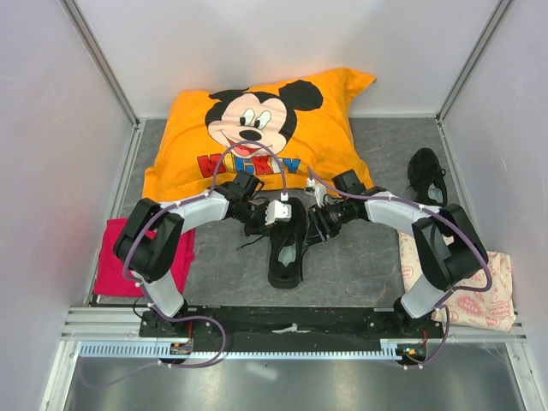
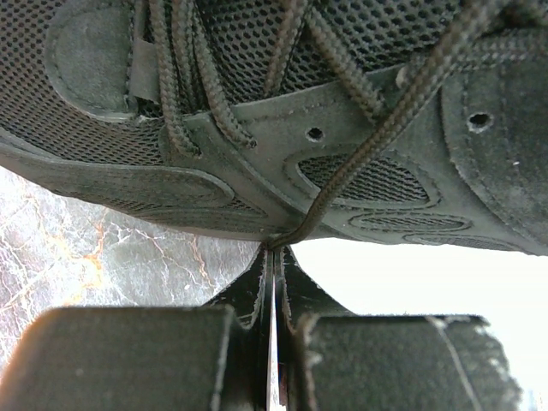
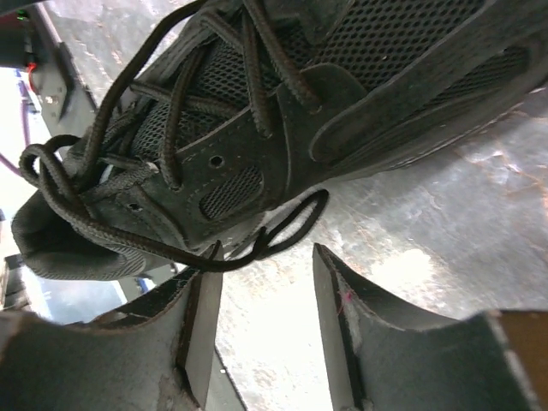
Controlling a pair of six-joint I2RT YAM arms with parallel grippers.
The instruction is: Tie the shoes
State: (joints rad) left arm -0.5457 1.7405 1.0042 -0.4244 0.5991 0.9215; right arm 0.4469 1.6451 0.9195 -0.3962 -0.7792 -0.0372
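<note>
One black sneaker (image 1: 287, 244) is found at the centre of the grey table (image 1: 360, 257), just near of the Mickey Mouse pillow (image 1: 257, 128), and the second sneaker (image 1: 428, 175) lies well apart at the far right. The left gripper (image 2: 274, 255) is clenched on a lace (image 2: 385, 128), which hangs in a slack curve at the shoe's left side. The right gripper (image 3: 264, 261) is held with fingers parted at the shoe's right side, with a lace loop (image 3: 295, 224) lying ungrasped at their tips.
</note>
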